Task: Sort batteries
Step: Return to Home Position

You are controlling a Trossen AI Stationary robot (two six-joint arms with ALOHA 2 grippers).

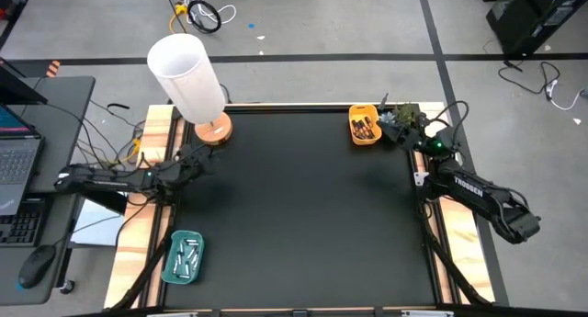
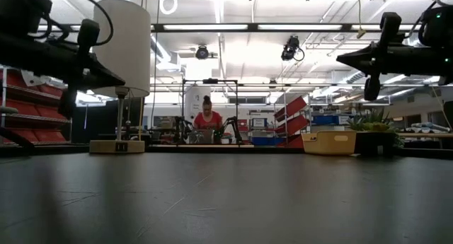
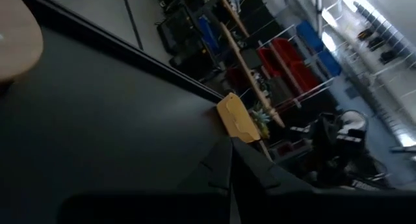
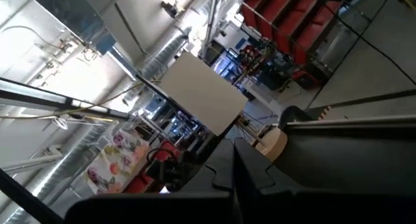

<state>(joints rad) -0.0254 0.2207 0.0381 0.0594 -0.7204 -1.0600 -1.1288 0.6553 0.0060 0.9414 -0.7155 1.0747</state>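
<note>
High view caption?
Silver batteries in teal tray, dark batteries in yellow tray; left gripper, right gripper idle at table sides.

You are in a big robot lab or workshop. Long lights (image 2: 212, 27) hang under a high ceiling. Racks hold red bins (image 2: 296, 108) and blue bins (image 2: 325, 119). A person (image 2: 207, 121) sits at a far bench. Beside your black tabletop (image 1: 303, 207) are a laptop (image 1: 16, 161) and a mouse (image 1: 35, 266). Loose cables (image 1: 204, 16) lie on the grey floor (image 1: 322, 23).
</note>
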